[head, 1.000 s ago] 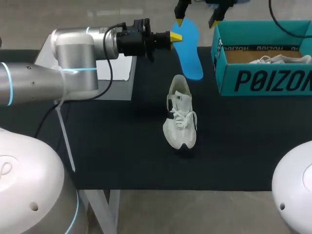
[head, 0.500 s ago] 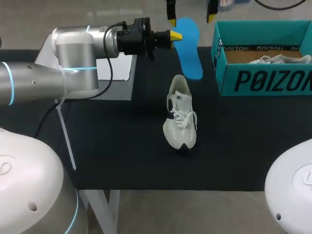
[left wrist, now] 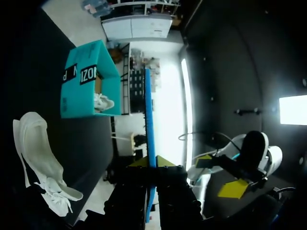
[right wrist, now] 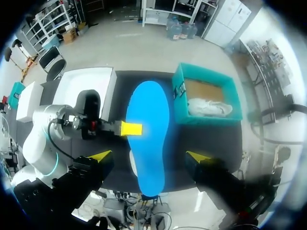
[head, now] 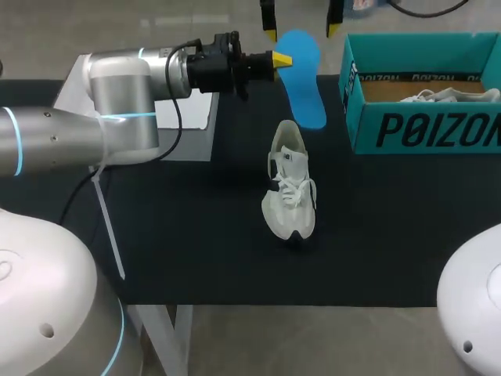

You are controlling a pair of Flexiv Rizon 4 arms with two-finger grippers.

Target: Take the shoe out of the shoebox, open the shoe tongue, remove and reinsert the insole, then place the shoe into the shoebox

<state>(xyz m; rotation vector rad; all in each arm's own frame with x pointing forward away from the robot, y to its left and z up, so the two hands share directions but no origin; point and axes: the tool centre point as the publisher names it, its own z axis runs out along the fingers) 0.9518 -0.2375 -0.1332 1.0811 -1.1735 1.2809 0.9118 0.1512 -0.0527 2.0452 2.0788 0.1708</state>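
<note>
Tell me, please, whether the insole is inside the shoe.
Out: the left tool grips the blue insole in the air, away from the white shoe.

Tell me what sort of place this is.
Probably a robotics test bench: a silver robot arm extends over a black-covered table, the left gripper pinching a blue foam insole near a white lace-up sneaker and a teal cardboard shoebox.
</note>
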